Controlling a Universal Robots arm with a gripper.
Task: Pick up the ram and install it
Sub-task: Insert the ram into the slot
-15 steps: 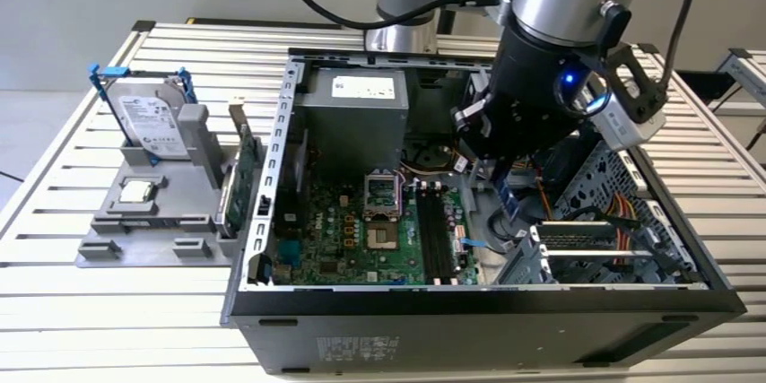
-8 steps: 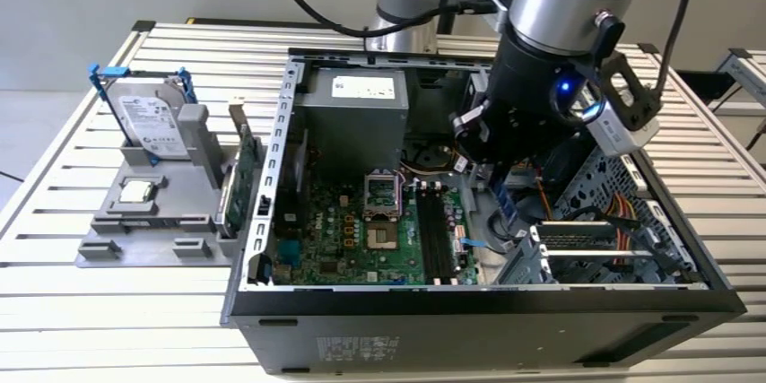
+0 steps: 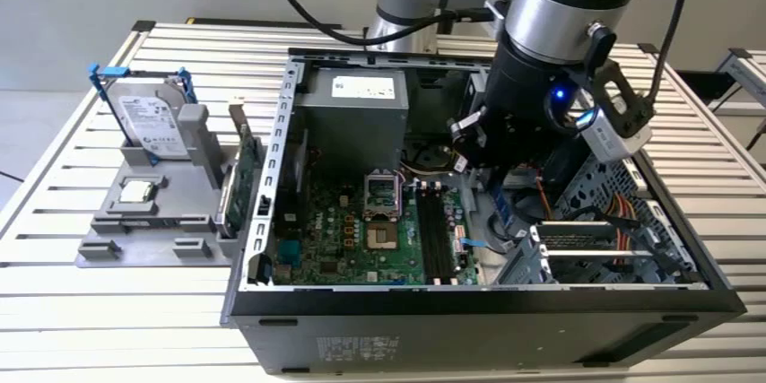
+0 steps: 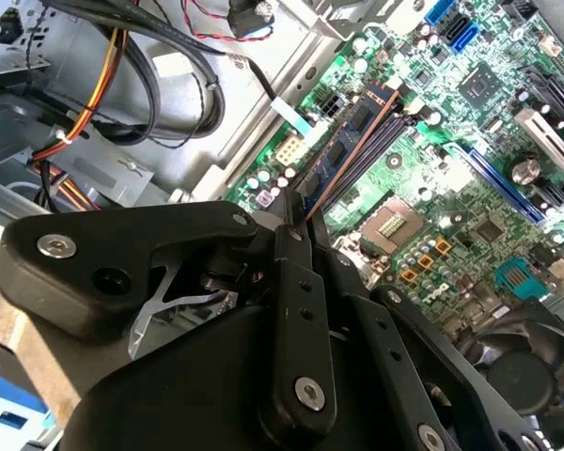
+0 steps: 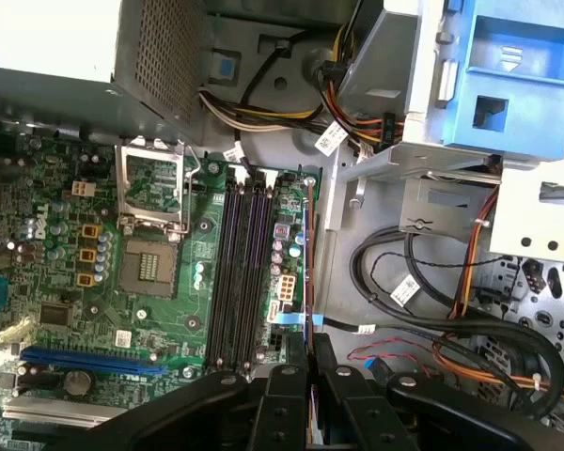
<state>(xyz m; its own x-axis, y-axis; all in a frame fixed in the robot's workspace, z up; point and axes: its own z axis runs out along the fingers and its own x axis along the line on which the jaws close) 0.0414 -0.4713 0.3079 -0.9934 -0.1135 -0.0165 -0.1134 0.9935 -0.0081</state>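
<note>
Now | claw clamped edge-on on ram | above motherboard beside slots

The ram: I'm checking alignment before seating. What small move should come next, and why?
Probably a small sideways shift toward the empty memory slots: in the first wrist view the gripper holds the ram parallel to them but offset beside them.

A pale slatted metal table fills the exterior view. Behind it lies a grey floor. Another slatted stand sits at the exterior view's right edge.
</note>
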